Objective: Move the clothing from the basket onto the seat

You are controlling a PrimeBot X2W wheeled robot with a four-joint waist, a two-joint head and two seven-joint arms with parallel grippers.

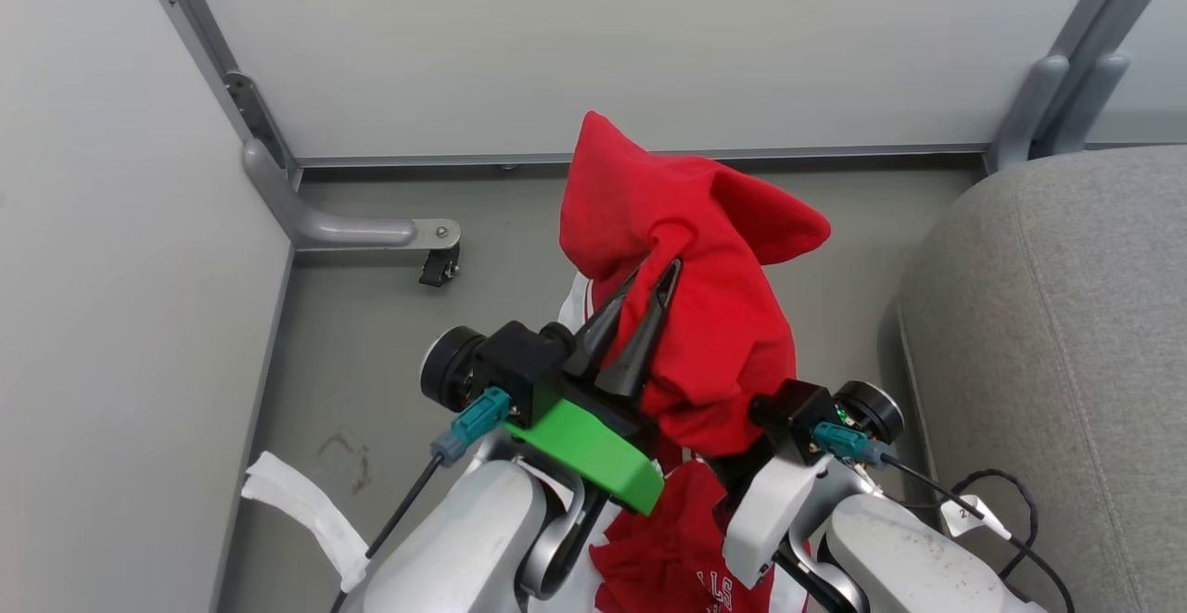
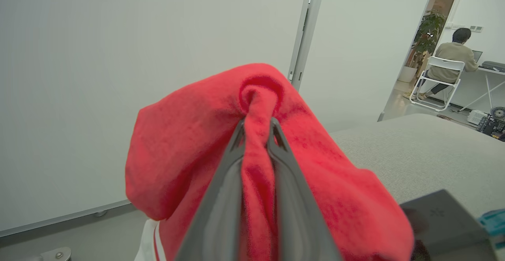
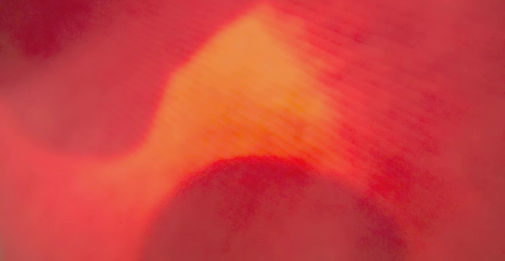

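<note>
**Left gripper [image 1: 655,270] pinches a red garment aloft, beside the seat**

Its two dark fingers are pressed onto a fold of the red garment [image 1: 714,335], which bunches at the tips and hangs down around them. In the left wrist view the fold runs up between the fingers and rolls over at their ends.

The right gripper [image 1: 786,409] sits lower, at the garment's hanging edge. Its fingers are buried under the cloth. Its jaws are pressed together, but I cannot tell whether they pinch any fabric. Red cloth lies blurred close against the right wrist camera.

More red cloth [image 1: 677,557], with white lettering, lies below, between the two forearms. The seat [image 1: 1048,363], a grey cushion, lies to the right, apart from the lifted garment.

Far off in the left wrist view, a person [image 2: 451,55] sits on a white chair.
</note>
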